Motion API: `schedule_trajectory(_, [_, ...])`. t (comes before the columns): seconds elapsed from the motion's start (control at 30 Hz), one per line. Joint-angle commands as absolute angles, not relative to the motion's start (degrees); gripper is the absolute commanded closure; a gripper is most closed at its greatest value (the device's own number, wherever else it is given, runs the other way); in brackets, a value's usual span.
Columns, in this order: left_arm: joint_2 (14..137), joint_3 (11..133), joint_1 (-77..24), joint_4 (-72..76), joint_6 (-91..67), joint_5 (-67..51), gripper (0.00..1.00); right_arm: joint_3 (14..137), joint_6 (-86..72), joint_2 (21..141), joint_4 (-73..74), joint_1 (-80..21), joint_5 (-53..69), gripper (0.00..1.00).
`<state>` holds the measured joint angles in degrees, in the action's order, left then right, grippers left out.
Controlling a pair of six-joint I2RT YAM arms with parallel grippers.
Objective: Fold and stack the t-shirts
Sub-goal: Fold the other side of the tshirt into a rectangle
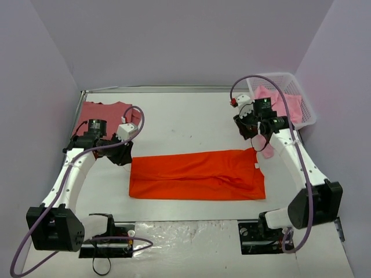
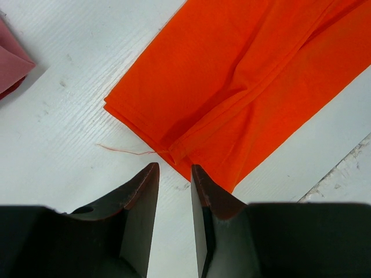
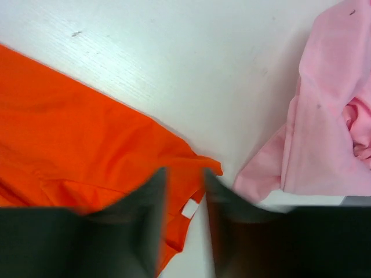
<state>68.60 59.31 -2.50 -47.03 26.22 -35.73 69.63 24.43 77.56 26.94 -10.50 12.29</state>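
The orange-red t-shirt (image 1: 197, 174) lies folded into a long flat band across the middle of the white table (image 1: 185, 121); the left gripper (image 2: 174, 167) hangs just short of its left end, the jaws a narrow gap apart with nothing between them, the tips close to the corner where the layers meet but not touching it; a loose orange thread (image 2: 124, 151) trails from that corner onto the table; the right gripper (image 3: 184, 172) is over the shirt's right end, its fingers blurred but plainly parted, nothing pinched, a small white tag (image 3: 189, 208) showing in the gap (it sits at the shirt's corner); beyond the shirt's left end lies the dusty rose-red t-shirt (image 1: 104, 110), well apart from it; just off its right end a light pink t-shirt (image 3: 324, 116) spills onto the table from the white lattice basket (image 1: 305, 106), near the orange cloth without touching it.
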Motion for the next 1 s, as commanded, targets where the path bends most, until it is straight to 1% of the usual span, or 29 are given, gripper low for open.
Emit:
schedule_trajectory(0.0, [66.7,59.3,-2.1,-46.1,25.5,-35.4,0.72,70.9,20.7,85.1,23.6,-10.7,8.9,1.0])
schedule_trajectory(0.07, [66.9,59.3,-2.1,-46.0,25.4,-35.4,0.72,70.4,21.9,85.8,23.5,-10.6,7.6,1.0])
schedule_trajectory(0.13, [66.9,59.3,-2.0,-46.0,25.4,-35.5,0.72,68.9,23.2,86.4,23.4,-10.7,8.8,1.0])
schedule_trajectory(0.37, [66.9,59.3,-2.1,-46.1,25.4,-35.7,0.71,67.6,22.4,93.1,21.9,-10.5,8.5,1.0])
schedule_trajectory(0.6, [66.9,59.2,-2.0,-46.1,25.5,-35.8,0.7,67.1,21.8,97.6,21.1,-10.4,4.3,1.0])
schedule_trajectory(0.8, [67.1,59.3,-2.0,-46.1,25.5,-35.9,0.69,66.4,21.1,98.0,21.1,-10.1,2.5,1.0])
schedule_trajectory(0.97, [67.1,59.3,-2.1,-46.1,25.3,-35.7,0.69,64.9,21.4,94.6,21.4,-9.5,5.4,1.0])
